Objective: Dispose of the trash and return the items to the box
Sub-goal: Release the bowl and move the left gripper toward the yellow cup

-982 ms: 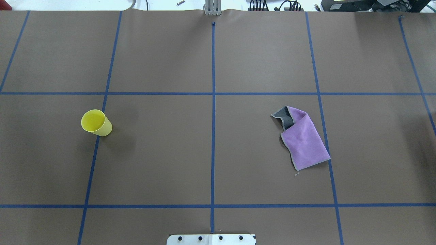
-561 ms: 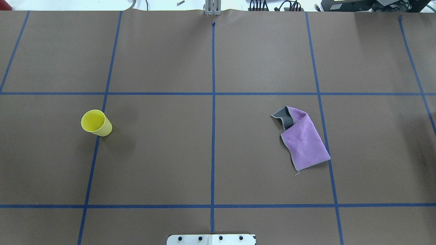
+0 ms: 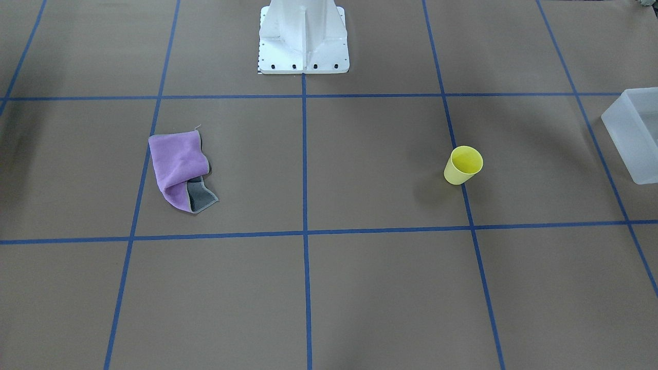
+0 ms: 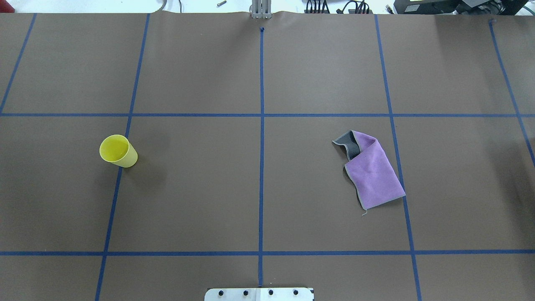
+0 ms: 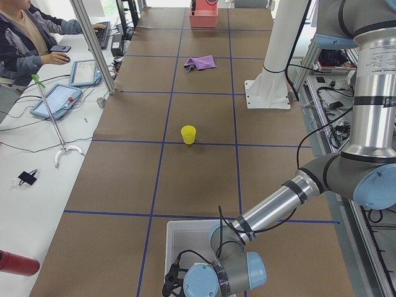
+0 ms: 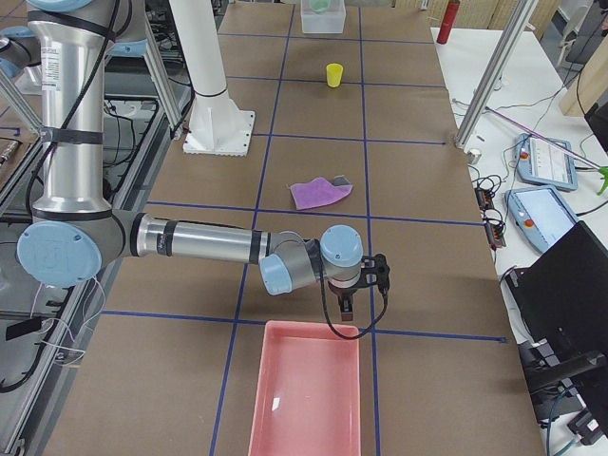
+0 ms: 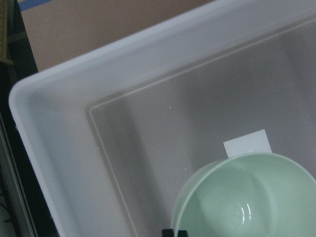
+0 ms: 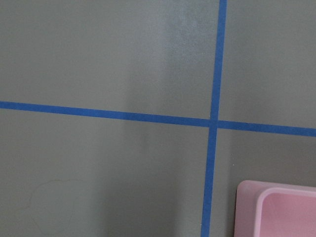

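My left gripper (image 5: 172, 283), state I cannot tell, hangs over the frosted-white plastic bin (image 7: 54, 148) holding the mint-green round bowl (image 7: 247, 197). The yellow plastic cup (image 4: 118, 151) and purple cloth (image 4: 373, 172) are left on the tabletop (image 4: 200, 188).

My brown desk (image 4: 188, 200), gridded with blue tape (image 4: 261, 167), carries a yellow cup (image 4: 118, 151) upright on my left, a folded purple cloth (image 4: 372, 171) on my right, a frosted box (image 3: 635, 136) far left, a pink tray (image 6: 306, 394) far right.

Not seeing any readable text anywhere. The white sticker (image 7: 247, 143) on the box (image 7: 49, 163) floor, 12 o'clock from the bowl (image 7: 247, 202), is showing blank, and the tablet screens (image 6: 543, 157) are coming out too small.
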